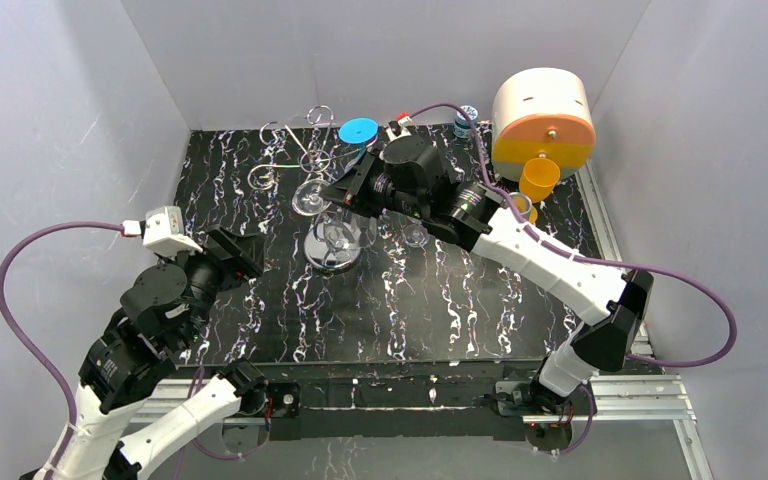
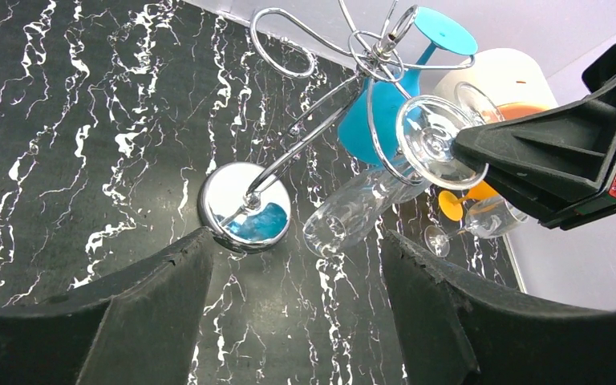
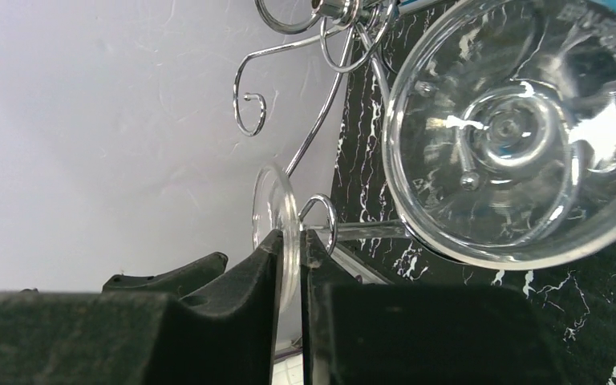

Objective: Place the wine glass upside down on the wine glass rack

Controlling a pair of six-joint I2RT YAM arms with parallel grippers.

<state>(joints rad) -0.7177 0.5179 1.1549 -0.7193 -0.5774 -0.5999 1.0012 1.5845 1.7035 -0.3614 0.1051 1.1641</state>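
- Silver wire of the wine glass rack [image 2: 233, 188] stands just ahead of my right claw [image 3: 290, 241]. The wine glass [image 2: 353, 212] hangs on one of its scroll arms, foot up at the claw's tips and bowl slanting down below them.
- The stem passes through the wire loop right beside the claw's tips.
- Right claw: its fingers flank the rim of the foot very closely. I cannot tell whether they pinch it or have let it go.
- Left claw [image 2: 297, 239]: released, spread wide, grasping nothing. It hovers over the desk [image 2: 88, 120] with the rack's chrome base just ahead of it.
- I judge the hanging nearly done. What is left is a full release, then backing the right claw off without dragging the foot out of the loop.
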